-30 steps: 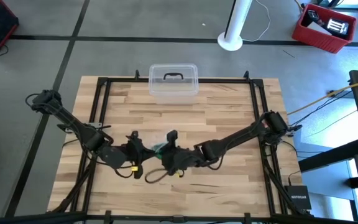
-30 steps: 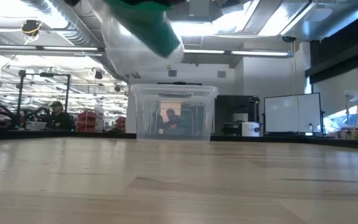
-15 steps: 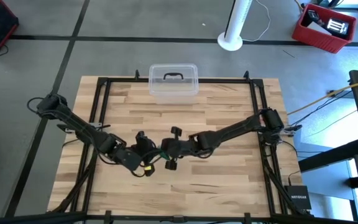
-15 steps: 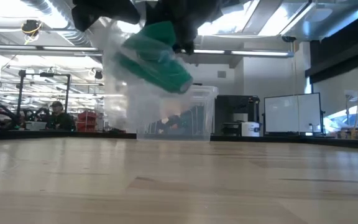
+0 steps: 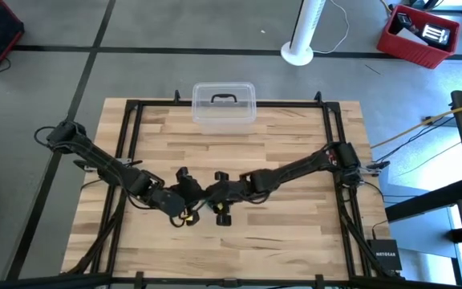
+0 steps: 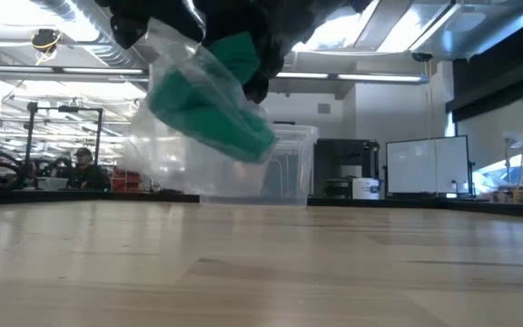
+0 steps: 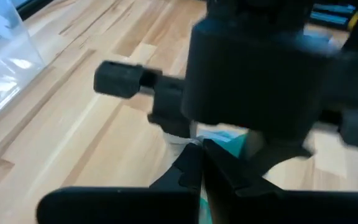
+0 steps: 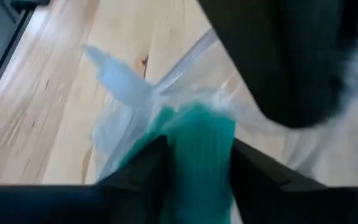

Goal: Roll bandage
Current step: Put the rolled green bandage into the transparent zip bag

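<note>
The teal-green bandage (image 6: 214,111), a compact roll, hangs tilted well above the table, its lower part inside a crinkled clear plastic wrapper (image 6: 157,159). In the high view the two grippers meet over the table's middle near part. My left gripper (image 5: 192,195) is shut on the wrapper. My right gripper (image 8: 197,171) has the roll's bare upper end (image 8: 199,140) between its fingers. The right gripper's dark body fills much of the left wrist view, where a bit of teal bandage (image 7: 232,142) shows. My left gripper pinches a bit of the clear wrapper (image 7: 180,139) between its two shut fingertips, slanting down from the table's left. The wrapper hangs slack below, clear of the table. My right gripper has the bandage's bare end (image 8: 197,134) between its two fingers (image 8: 143,168), slanting down from the table's right. The roll fills the gap between them. It hangs tilted, its lower end in the wrapper, clear of the table.
A clear plastic bin with a lid and dark handle (image 5: 224,106) stands at the table's far edge, and shows in the low view as the bin (image 6: 289,168) behind the bandage. Bare wood (image 5: 287,225) lies to the near right and near left.
Both grippers have come down and closer together, and the right wrist has rolled. The bandage in its wrapper has sunk with them and turned; the wrapper now hangs lower and spreads out below the roll.
</note>
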Tool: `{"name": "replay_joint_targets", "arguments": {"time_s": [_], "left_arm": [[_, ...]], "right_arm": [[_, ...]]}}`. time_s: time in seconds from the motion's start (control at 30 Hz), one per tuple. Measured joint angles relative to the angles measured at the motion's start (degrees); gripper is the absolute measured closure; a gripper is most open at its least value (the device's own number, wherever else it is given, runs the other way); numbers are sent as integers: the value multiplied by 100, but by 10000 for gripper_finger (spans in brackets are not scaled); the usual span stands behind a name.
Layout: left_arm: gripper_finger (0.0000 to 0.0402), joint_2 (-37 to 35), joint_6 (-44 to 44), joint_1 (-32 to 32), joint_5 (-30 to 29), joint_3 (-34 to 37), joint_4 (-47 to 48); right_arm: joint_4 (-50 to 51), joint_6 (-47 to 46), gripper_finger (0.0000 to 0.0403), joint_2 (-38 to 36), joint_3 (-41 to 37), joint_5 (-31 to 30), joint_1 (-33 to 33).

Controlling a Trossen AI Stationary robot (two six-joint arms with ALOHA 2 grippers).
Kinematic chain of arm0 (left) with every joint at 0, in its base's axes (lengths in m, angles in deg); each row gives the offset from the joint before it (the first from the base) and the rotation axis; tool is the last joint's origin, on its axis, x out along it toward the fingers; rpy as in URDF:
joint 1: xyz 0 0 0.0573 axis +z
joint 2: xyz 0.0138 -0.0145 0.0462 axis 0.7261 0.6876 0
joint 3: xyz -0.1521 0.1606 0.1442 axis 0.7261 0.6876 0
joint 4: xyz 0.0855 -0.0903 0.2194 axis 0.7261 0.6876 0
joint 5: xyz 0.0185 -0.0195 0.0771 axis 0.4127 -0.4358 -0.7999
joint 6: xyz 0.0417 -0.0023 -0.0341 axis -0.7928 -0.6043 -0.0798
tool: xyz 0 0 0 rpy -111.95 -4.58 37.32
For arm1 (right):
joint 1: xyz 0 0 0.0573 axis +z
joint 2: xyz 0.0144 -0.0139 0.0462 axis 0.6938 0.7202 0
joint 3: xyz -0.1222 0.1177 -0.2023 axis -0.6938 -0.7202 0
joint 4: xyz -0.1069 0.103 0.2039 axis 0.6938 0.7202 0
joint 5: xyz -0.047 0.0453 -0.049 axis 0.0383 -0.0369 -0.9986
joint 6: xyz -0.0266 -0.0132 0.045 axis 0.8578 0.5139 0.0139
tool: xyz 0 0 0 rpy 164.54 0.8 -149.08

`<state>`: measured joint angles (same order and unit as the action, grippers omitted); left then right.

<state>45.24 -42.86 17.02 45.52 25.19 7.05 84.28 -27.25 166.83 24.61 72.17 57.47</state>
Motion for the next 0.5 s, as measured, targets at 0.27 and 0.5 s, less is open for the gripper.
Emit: {"name": "replay_joint_targets", "arguments": {"time_s": [0.27, 0.5], "left_arm": [[401, -2, -72, -57, -40, -11, 353], [401, -2, -307, -46, -48, -11, 365]], "right_arm": [[1481, 352, 123, -77, 1216, 227, -17], [2140, -120, 103, -85, 1529, -187, -17]]}}
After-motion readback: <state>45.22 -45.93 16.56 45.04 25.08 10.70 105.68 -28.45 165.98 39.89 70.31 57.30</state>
